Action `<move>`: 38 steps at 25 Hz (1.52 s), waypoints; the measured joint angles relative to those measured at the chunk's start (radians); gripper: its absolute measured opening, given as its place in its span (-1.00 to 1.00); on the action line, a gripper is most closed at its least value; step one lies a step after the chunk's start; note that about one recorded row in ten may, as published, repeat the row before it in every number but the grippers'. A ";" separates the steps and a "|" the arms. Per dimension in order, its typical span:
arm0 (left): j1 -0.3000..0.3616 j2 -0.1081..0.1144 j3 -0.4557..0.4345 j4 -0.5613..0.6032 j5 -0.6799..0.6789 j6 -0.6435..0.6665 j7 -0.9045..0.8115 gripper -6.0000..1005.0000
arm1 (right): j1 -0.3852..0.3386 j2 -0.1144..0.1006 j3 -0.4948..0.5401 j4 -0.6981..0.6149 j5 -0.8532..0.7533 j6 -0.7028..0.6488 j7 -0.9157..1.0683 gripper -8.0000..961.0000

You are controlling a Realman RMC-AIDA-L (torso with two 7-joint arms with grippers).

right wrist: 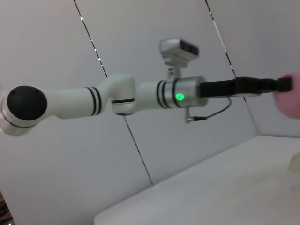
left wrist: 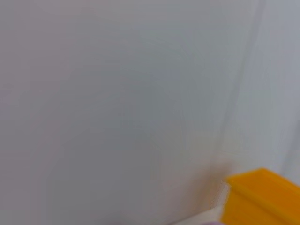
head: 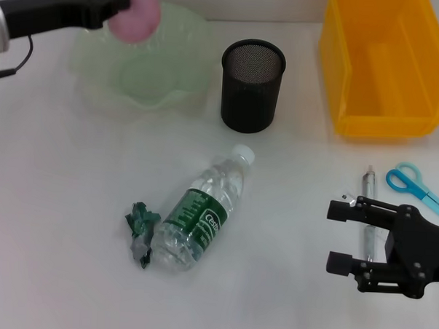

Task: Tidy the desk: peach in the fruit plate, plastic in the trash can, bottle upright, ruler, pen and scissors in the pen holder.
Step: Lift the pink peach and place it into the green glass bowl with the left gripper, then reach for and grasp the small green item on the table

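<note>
Right tool (head: 345,237) hangs well above the table at the right side, jaws apart and empty, above the pen (head: 366,214), scissors (head: 415,185) beside it. Left tool (head: 119,1) grips the peach (head: 135,16) above the plate (head: 147,67) rim. Step: peach drop-off; next it needs centring over the plate, then release.

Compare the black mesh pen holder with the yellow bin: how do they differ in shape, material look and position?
The pen holder is a round black mesh cup; the yellow bin is a boxy container with solid walls. The pen holder is the smaller of the two. It stands mid-table beside the green fruit plate; the bin sits at the far right. Both stand upright with open tops, and nothing shows inside either.
</note>
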 joint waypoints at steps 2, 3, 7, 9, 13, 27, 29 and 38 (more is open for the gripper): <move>-0.030 -0.008 0.014 -0.019 0.030 -0.101 -0.036 -0.83 | 0.000 0.004 0.000 0.001 0.000 -0.002 -0.007 0.69; -0.038 -0.014 0.017 -0.023 0.039 -0.141 -0.042 -0.82 | 0.001 0.005 0.000 0.004 0.000 -0.003 -0.010 0.69; -0.044 -0.024 0.045 -0.028 0.044 -0.216 -0.039 -0.79 | 0.008 0.006 0.001 0.038 0.001 -0.002 -0.029 0.69; -0.042 -0.024 0.049 -0.029 0.039 -0.224 -0.039 -0.78 | 0.008 0.005 0.002 0.047 0.001 -0.001 -0.031 0.69; -0.028 -0.023 0.045 -0.021 0.028 -0.200 -0.039 -0.28 | 0.008 0.004 0.022 0.048 0.001 0.001 -0.031 0.69; 0.154 0.054 0.053 -0.022 -0.047 0.479 0.219 0.51 | 0.006 -0.013 0.224 0.027 0.002 -0.003 0.074 0.68; 0.184 0.056 0.053 -0.018 -0.021 0.526 0.238 0.55 | 0.013 -0.024 0.229 -0.023 -0.001 -0.003 0.163 0.68; 0.228 0.071 0.046 -0.021 0.060 0.560 0.273 0.66 | 0.100 -0.041 0.114 -0.583 -0.074 -0.076 0.720 0.68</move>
